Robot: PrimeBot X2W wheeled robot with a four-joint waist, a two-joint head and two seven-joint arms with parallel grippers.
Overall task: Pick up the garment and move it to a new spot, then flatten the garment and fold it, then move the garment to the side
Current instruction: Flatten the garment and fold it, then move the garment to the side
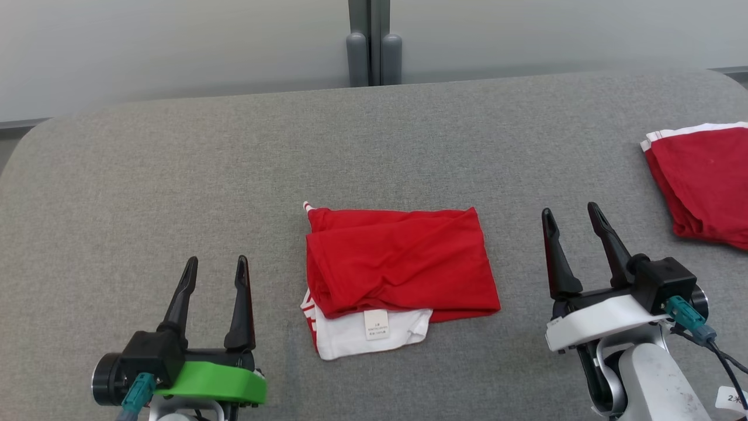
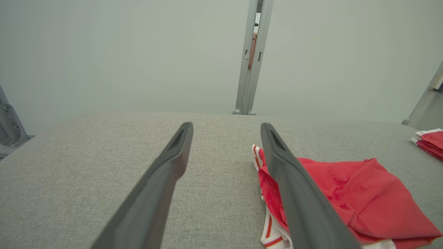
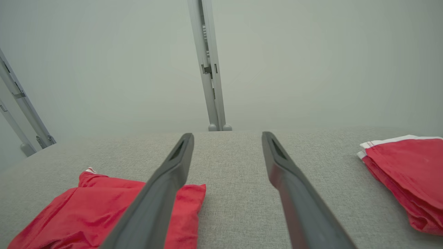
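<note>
Lying folded, garment [image 1: 400,263], left claw [image 1: 216,259] spread, right claw [image 1: 569,209] spread

The folded garment [image 1: 403,269] lies mid-desk [image 1: 175,175], between the left claw [image 1: 216,260] and the right claw [image 1: 570,209], touching neither. A second folded pile [image 1: 701,181], perhaps more than one piece, lies well apart toward the desk's right edge, farther back. A post [image 1: 374,47] stands behind the desk.

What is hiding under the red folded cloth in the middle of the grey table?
A white cloth layer with a small label peeks out below the folded red garment, on the grey fabric table. How far it reaches underneath is covered.
</note>
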